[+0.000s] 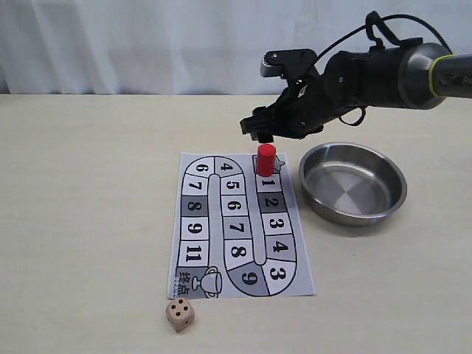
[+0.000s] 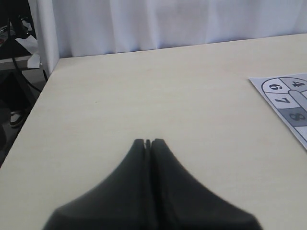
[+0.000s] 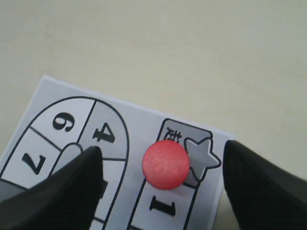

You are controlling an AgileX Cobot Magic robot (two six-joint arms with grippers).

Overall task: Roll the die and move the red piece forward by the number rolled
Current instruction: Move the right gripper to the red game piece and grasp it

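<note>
Your right pincer (image 1: 259, 133) hangs just above the red piece (image 1: 265, 160) with its fingers (image 3: 72, 187) spread apart, one to each side. That straddling pose looks like the setup for a straight drop and squeeze. Nothing is gripped, and I see no contact with the piece.

The piece stands upright on the starred start square at the head of the board (image 1: 236, 221), next to square 1. Its long axis points straight up from the desk (image 1: 88, 221), so the right wrist view looks down that axis and shows only the round red top. Being a plain cylinder, it has no front to line up.

The die (image 1: 180, 315) rests on the desk just off the board's near edge, well apart from the piece. You should read its top face before counting squares, because the pips are too small to count surely here. The steel bowl (image 1: 324, 199) sits beside the board.

Your left pincer (image 2: 148, 142) is pressed together, empty, parked over bare desk.
</note>
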